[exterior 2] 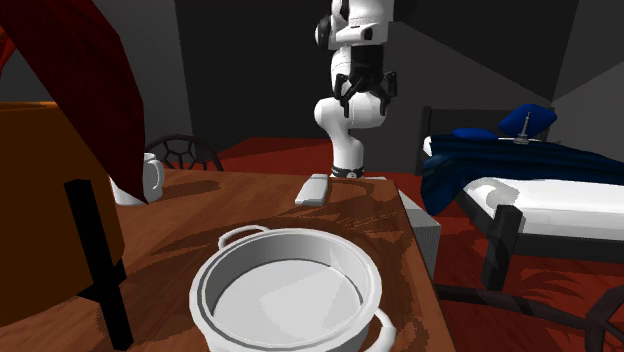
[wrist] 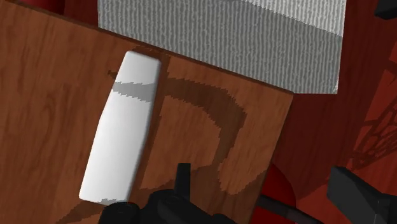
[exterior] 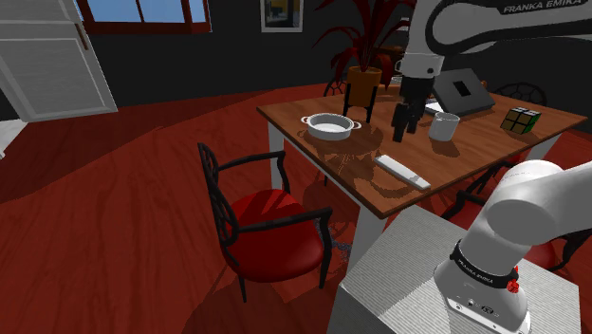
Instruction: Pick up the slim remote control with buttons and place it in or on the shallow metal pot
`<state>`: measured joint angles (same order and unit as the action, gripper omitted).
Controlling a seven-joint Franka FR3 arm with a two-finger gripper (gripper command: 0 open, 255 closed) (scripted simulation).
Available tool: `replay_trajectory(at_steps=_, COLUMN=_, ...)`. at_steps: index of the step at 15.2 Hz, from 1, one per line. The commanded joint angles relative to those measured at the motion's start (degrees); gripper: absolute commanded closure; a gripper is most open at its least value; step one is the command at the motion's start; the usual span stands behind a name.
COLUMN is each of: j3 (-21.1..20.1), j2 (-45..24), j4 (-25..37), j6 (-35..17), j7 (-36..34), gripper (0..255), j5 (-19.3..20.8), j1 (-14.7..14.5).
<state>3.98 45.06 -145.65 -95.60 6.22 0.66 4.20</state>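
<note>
One white remote [wrist: 121, 130], one shallow pot [exterior: 329, 126] and one mug [exterior: 443, 126] rest on the table [exterior: 474, 144]; both fingers [wrist: 183, 181] stand apart.

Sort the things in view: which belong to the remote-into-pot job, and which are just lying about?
Belongs to the job:
plain white remote, near the table edge
shallow two-handled pot
gripper, open above the table

Just lying about:
white mug
puzzle cube
potted plant
red chair

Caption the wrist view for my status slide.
Open hand hovers over the wooden table near the flat-lying white remote; grey stand beyond the table's corner.
</note>
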Motion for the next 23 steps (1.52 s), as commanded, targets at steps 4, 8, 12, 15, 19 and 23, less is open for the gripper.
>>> replay_trajectory(at_steps=4, j3=3.5, j2=-1.6, j4=-6.6, j6=-10.3, j7=0.0, gripper=0, j5=3.3, j1=4.0)
replay_trajectory(at_steps=8, j3=6.3, j2=-4.3, j4=-11.1, j6=-19.0, j7=-0.2, gripper=0, j5=5.7, j1=7.3)
replay_trajectory(at_steps=12, j3=9.4, j2=-8.8, j4=-14.4, j6=-28.4, j7=-0.4, gripper=0, j5=8.1, j1=10.6)
replay_trajectory(at_steps=15, j3=10.5, j2=-11.2, j4=-15.6, j6=-32.6, j7=-0.4, gripper=0, j5=8.9, j1=11.6)
replay_trajectory(at_steps=19, j3=11.1, j2=-13.8, j4=-17.3, j6=-36.8, j7=-0.4, gripper=0, j5=9.1, j1=11.6)
replay_trajectory(at_steps=23, j3=11.4, j2=-15.6, j4=-18.3, j6=-39.7, j7=-0.3, gripper=0, j5=9.2, j1=11.5)
